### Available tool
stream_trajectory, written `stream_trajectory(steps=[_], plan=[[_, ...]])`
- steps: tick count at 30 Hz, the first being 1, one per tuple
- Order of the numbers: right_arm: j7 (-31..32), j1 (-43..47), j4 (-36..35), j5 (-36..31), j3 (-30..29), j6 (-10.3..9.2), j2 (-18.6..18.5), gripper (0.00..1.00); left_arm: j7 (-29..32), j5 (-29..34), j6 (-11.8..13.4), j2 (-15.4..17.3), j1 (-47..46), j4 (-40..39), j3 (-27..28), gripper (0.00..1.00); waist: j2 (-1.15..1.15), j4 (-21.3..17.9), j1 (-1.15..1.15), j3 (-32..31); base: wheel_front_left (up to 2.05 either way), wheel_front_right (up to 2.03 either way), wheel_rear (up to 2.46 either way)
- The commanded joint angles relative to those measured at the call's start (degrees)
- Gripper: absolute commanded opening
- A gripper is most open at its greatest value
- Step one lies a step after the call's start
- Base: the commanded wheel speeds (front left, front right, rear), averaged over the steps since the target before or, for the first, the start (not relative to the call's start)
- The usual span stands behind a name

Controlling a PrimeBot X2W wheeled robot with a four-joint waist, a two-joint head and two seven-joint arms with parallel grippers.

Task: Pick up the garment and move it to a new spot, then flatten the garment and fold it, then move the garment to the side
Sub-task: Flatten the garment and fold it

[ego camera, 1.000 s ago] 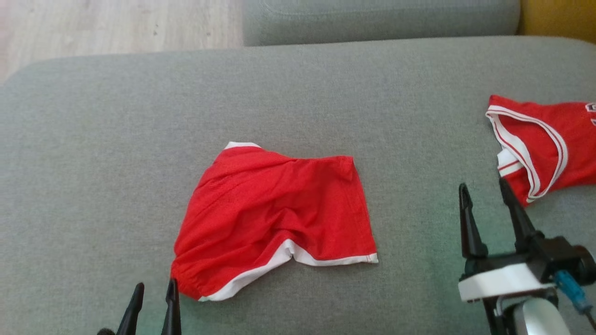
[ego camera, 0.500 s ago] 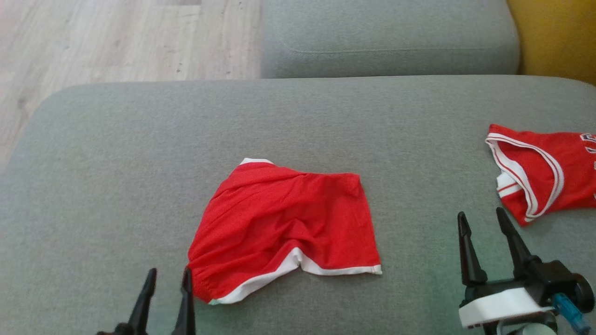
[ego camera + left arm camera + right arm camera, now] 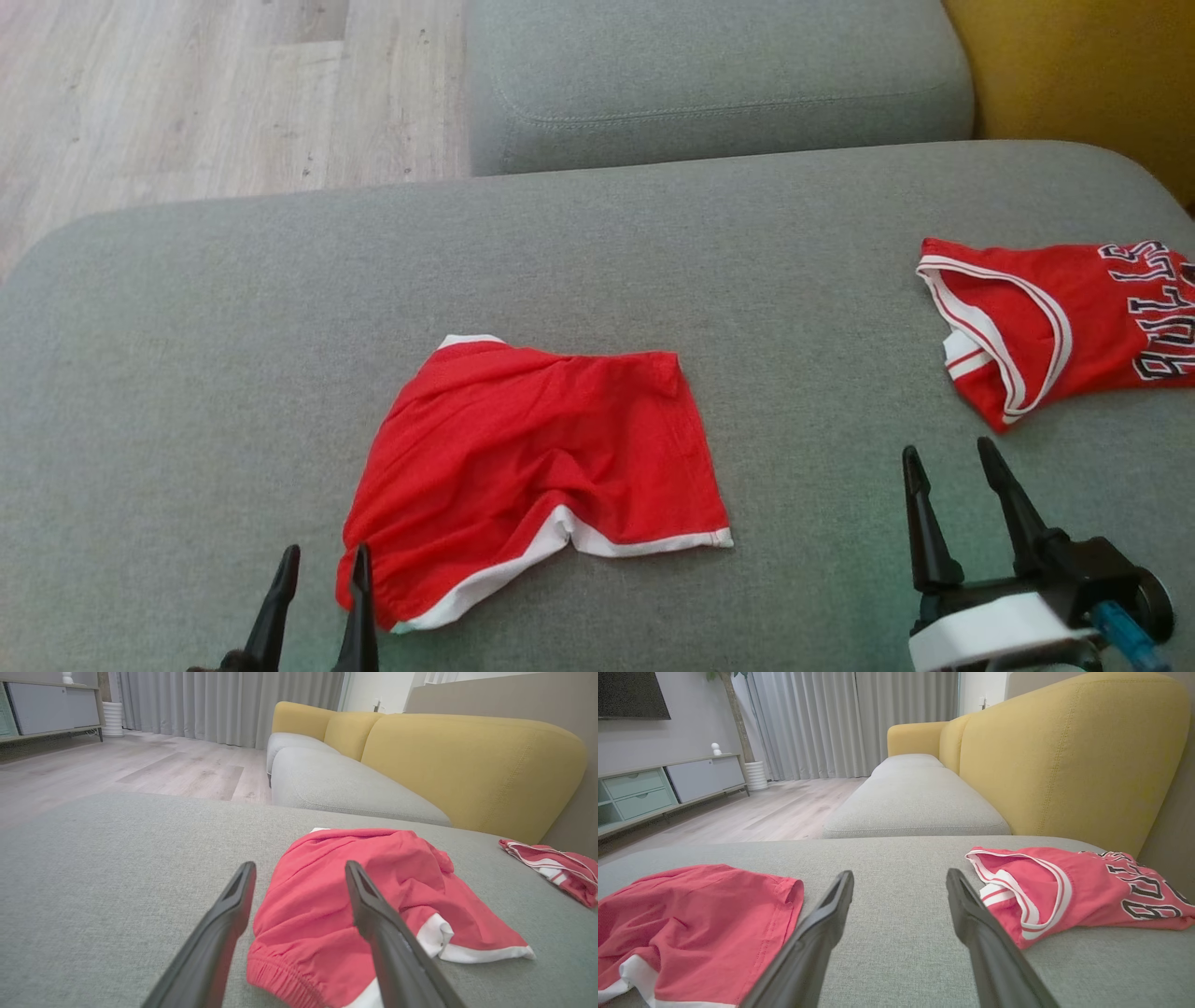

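Red shorts (image 3: 532, 457) with white hem trim lie rumpled in the middle of the grey sofa cushion (image 3: 187, 373); they also show in the left wrist view (image 3: 355, 896) and the right wrist view (image 3: 691, 924). My left gripper (image 3: 326, 553) is open and empty at the shorts' near left corner, its right finger (image 3: 359, 597) by the elastic waistband. In its own view the left gripper (image 3: 300, 865) points over that corner. My right gripper (image 3: 948, 448) is open and empty over bare cushion, to the right of the shorts, also shown in the right wrist view (image 3: 900, 873).
A red jersey (image 3: 1046, 327) with white trim and black lettering lies at the cushion's right, just beyond my right gripper. A second grey cushion (image 3: 709, 84) lies farther off, a yellow backrest (image 3: 1064, 756) to the right, and wooden floor (image 3: 187, 93) at the far left.
The head camera has moved, so the whole picture shifted and the jersey's lettering came into view. Both garments lie as before. Both grippers stay open.
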Motion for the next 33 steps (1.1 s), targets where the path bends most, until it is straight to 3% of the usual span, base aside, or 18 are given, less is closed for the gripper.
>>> stream_trajectory(steps=[1, 14, 20, 28, 33], plan=[[-0.6, -1.5, -1.6, 0.4, 1.6, 0.39, -0.3, 1.0, -0.6, 0.5, -0.2, -0.5, -2.9, -1.6, 2.3, 1.0, 0.0, -0.1, 0.0, 0.0, 0.0, 0.0, 0.0], [-0.6, -2.1, -0.8, 1.0, 2.5, 0.39, -0.3, 1.0, -0.6, 0.5, -0.3, 0.1, -2.8, -1.7, 1.4, 1.0, 0.0, 0.4, 0.0, -0.3, 0.0, 0.0, 0.0], [-0.1, -3.1, 1.1, 3.2, 7.2, 0.39, -0.3, 1.0, -0.6, -0.2, -0.3, 1.1, 0.1, 0.8, 1.1, 1.0, 0.0, 0.4, 0.0, -0.1, 0.0, 0.0, 0.0], [12.9, -6.1, 5.5, 3.2, 16.4, 0.39, -0.3, 1.0, 8.7, -3.9, -0.3, 4.3, 0.4, 4.1, -5.5, 1.0, 0.0, 2.3, 0.0, 1.9, 0.0, 0.0, 0.0], [19.2, -7.6, 8.0, 2.4, 18.6, 0.39, -0.3, 1.0, 10.1, -5.2, -0.3, 4.8, -2.5, 6.1, -8.1, 1.0, 0.0, 3.4, 0.0, 3.5, 0.0, 0.0, 0.0]])
